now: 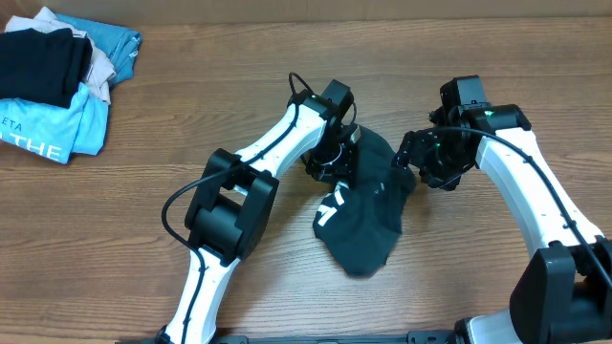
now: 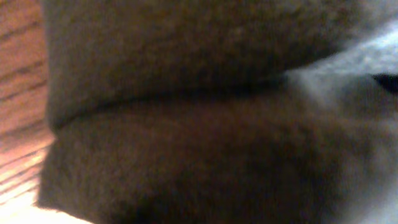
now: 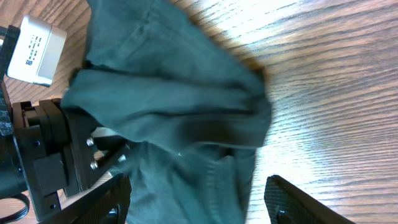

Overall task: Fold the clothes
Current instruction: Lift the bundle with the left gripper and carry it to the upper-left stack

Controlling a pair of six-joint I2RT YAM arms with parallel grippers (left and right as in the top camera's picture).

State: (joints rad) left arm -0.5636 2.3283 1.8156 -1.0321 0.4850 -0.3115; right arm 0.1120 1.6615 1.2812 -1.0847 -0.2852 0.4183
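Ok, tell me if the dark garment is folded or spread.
Neither: the dark garment lies bunched and wrinkled in a heap on the table, no neat fold visible.

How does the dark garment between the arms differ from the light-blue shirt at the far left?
The dark garment is navy-teal; the light-blue shirt is pale. The dark garment lies crumpled and on its own; the light-blue shirt is folded, stacked with other clothes. Both are soft fabric with white print.
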